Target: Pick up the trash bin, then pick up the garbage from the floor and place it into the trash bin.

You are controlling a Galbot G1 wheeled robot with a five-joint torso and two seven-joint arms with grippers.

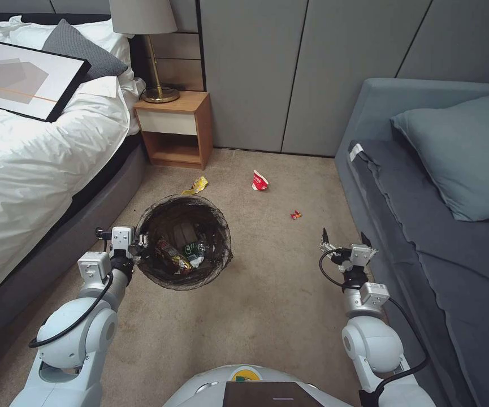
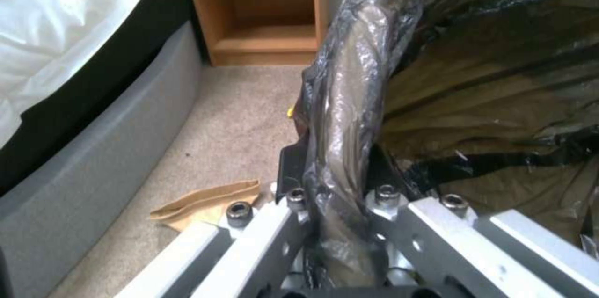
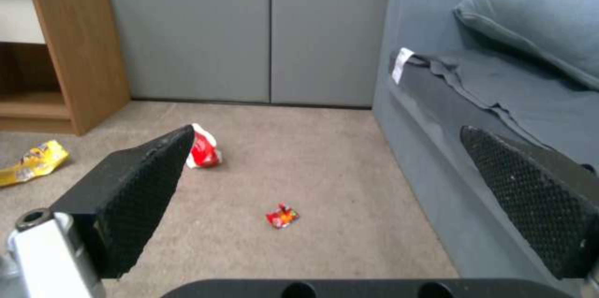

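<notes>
1. Head view: the left claw (image 1: 141, 240) is clamped on the near-left rim of the trash bin (image 1: 183, 242), which hangs over the floor (image 1: 267, 305) between the bed (image 1: 35, 152) and the middle of the carpet. The bin's dark bag is folded over the rim, and inside lie wrappers and a small bottle. Beyond the bin, a yellow wrapper (image 1: 196, 185) lies near the nightstand (image 1: 175, 129), a red and white wrapper (image 1: 260, 181) sits farther right, and a small red wrapper (image 1: 296, 215) lies nearer the sofa (image 1: 425, 226). The right claw (image 1: 346, 240) hovers beside the sofa's edge, spread wide and holding nothing

2. Left wrist view: the left claw (image 2: 340, 185) has its fingers pinched on the bagged rim of the trash bin (image 2: 349, 92), one finger inside and one outside. A flattened brown paper bag (image 2: 206, 199) lies on the floor (image 2: 237, 129) just beside the claw, near the bed base (image 2: 93, 167). The nightstand (image 2: 268, 26) stands behind

3. Right wrist view: the right claw (image 3: 337, 195) is wide open and empty, its two black textured fingers (image 3: 137, 190) well apart. Between them on the floor (image 3: 325, 148) lies the small red wrapper (image 3: 282, 216). The red and white wrapper (image 3: 203, 148) shows just past the one finger's tip, the yellow wrapper (image 3: 34, 162) lies farther over by the nightstand (image 3: 75, 54), and the sofa (image 3: 474, 101) runs along the other side
</notes>
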